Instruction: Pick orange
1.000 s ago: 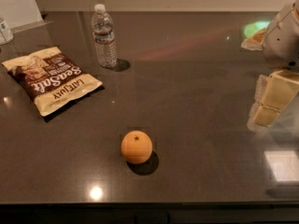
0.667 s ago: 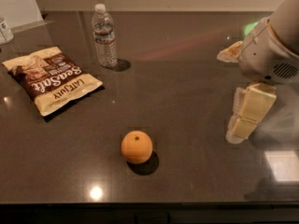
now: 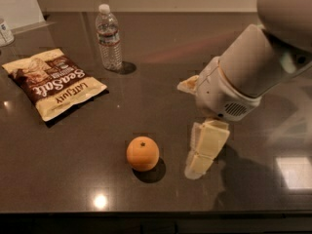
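The orange (image 3: 143,153) is a small round fruit with a dark stem dot on top. It sits on the dark table (image 3: 161,52) near the front edge. My gripper (image 3: 189,129) hangs just right of the orange, low over the table. It is open and empty. One cream finger (image 3: 206,146) points down beside the orange, a short gap away from it. The other finger (image 3: 187,84) shows farther back. The white arm (image 3: 263,57) reaches in from the upper right.
A clear water bottle (image 3: 109,38) stands at the back, left of centre. A chip bag (image 3: 52,81) lies flat at the left. A small container (image 3: 5,31) shows at the far left edge. The table's front edge runs just below the orange.
The gripper and arm have moved left and forward, from the right edge of the table to just beside the orange. The orange, bottle and bag have not moved.
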Robot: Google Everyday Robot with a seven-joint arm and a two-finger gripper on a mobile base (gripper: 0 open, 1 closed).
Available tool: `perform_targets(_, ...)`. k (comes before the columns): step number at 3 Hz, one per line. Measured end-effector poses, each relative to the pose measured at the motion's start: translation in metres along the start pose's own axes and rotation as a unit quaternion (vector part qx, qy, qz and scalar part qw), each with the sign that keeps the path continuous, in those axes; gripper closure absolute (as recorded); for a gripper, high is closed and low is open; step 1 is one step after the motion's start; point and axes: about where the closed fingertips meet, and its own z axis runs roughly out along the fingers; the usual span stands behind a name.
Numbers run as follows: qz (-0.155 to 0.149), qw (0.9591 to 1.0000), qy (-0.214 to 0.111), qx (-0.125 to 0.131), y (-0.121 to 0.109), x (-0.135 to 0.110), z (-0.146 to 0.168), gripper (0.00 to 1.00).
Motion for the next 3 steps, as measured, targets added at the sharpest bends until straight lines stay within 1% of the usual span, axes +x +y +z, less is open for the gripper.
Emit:
perform_targets(1,-0.012,0.9997,-0.008,-0.017,0.013,-0.019,0.031,0.0)
perform_targets(2,-0.02,0.9994,-0.007,-0.029,0.021,-0.033,0.057,0.0)
perform_targets(3,-0.022,0.9991,0.0,-0.037,0.024,-0.036,0.074,0.0)
